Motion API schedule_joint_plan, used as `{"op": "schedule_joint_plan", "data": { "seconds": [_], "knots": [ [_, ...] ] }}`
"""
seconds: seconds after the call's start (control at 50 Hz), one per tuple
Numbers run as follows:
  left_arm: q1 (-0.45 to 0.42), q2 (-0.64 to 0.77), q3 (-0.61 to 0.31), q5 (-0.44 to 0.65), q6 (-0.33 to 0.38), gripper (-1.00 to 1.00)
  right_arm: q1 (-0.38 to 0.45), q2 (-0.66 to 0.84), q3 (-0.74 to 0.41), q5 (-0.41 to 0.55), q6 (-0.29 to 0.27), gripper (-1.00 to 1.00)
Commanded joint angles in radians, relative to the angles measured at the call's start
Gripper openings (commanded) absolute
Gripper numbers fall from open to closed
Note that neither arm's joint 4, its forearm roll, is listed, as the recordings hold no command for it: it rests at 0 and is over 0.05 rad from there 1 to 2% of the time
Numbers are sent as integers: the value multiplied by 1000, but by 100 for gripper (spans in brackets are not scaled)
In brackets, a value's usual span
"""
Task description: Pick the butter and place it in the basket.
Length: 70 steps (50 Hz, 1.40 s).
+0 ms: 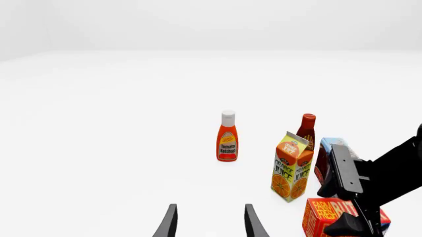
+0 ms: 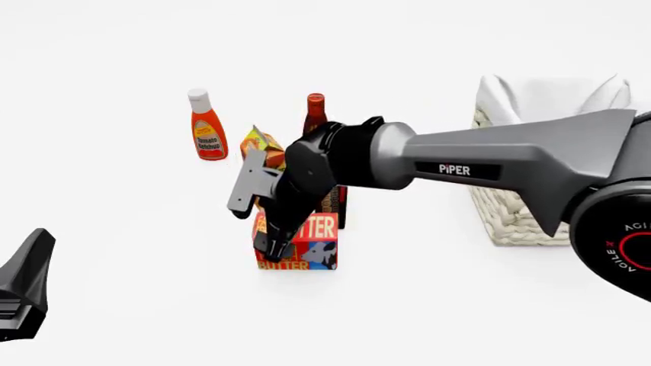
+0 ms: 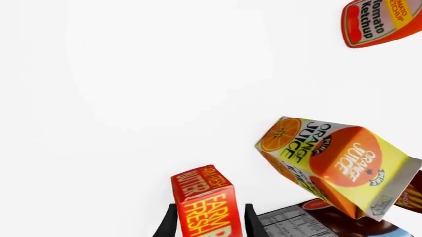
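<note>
The butter (image 2: 305,245) is a red and orange box standing upright on the table in front of the other groceries. It also shows in the left wrist view (image 1: 321,216) and the right wrist view (image 3: 204,200). My right gripper (image 3: 211,224) reaches down over it in the front view (image 2: 280,242), open, with one finger on each side of the box and a small gap visible. My left gripper (image 1: 211,224) is open and empty, low at the left (image 2: 26,286), well apart from the butter. The cream woven basket (image 2: 514,210) with white cloth stands at the right.
An orange juice carton (image 2: 259,149), a dark pudding box (image 3: 329,224) and a red sauce bottle (image 2: 315,113) stand close behind the butter. A ketchup bottle (image 2: 207,126) stands further left. My right arm spans the space between the butter and the basket.
</note>
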Motion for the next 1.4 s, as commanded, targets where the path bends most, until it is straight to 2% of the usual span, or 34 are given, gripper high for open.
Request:
{"op": "schedule_joint_plan", "data": {
  "seconds": [0.02,0.4,0.42,0.92,1.4],
  "knots": [
    [0,0,0,0,0,100,-4,18,-7,4,4,100],
    [0,0,0,0,0,100,1,46,-20,12,17,100],
    [0,0,0,0,0,100,2,46,-19,12,17,-100],
    [0,0,0,0,0,100,40,15,-8,17,34,-100],
    [0,0,0,0,0,100,48,-60,21,0,17,-100]
  ]
}}
